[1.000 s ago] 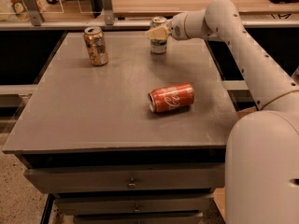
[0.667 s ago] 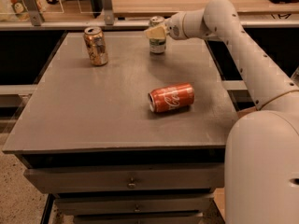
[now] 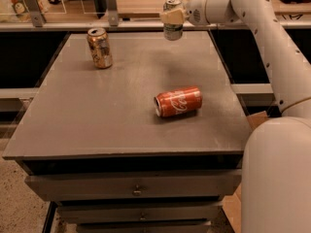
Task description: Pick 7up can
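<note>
The 7up can, pale with green markings and a silver top, hangs upright above the far right part of the grey table. My gripper is shut on the can's middle, with a cream finger across its body. The can's bottom is clear of the table surface. My white arm reaches in from the right.
A gold-brown can stands upright at the far left of the table. A red-orange can with white script lies on its side near the table's middle right. A railing and shelf run behind the table. Drawers sit below the front edge.
The 7up can, held in my gripper, has risen off the table surface. The other two cans have not moved.
</note>
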`<state>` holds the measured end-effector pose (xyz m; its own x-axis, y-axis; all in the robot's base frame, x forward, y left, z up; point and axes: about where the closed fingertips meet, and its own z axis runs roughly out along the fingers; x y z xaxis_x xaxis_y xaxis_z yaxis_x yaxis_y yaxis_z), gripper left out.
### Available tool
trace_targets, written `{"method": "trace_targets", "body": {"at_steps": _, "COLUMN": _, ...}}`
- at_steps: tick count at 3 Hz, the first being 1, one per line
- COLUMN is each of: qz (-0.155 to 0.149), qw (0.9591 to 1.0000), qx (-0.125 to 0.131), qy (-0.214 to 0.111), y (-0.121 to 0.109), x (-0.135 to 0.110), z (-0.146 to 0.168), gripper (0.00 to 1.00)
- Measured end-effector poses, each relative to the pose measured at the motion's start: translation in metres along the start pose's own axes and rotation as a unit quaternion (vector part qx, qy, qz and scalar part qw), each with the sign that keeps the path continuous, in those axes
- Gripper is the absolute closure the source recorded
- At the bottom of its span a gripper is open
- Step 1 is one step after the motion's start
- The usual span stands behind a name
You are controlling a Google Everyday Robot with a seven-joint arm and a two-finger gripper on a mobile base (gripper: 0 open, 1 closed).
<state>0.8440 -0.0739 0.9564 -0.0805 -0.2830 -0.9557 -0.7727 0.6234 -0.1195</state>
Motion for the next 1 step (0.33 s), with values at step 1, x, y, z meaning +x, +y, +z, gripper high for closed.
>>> {"method": "trace_targets", "body": {"at_steps": 1, "qz": 0.000, "qw": 1.0000, "qx": 0.000, "qy": 0.000, "y": 0.0001, "x": 0.0000, "z": 0.0001, "gripper": 1.00}}
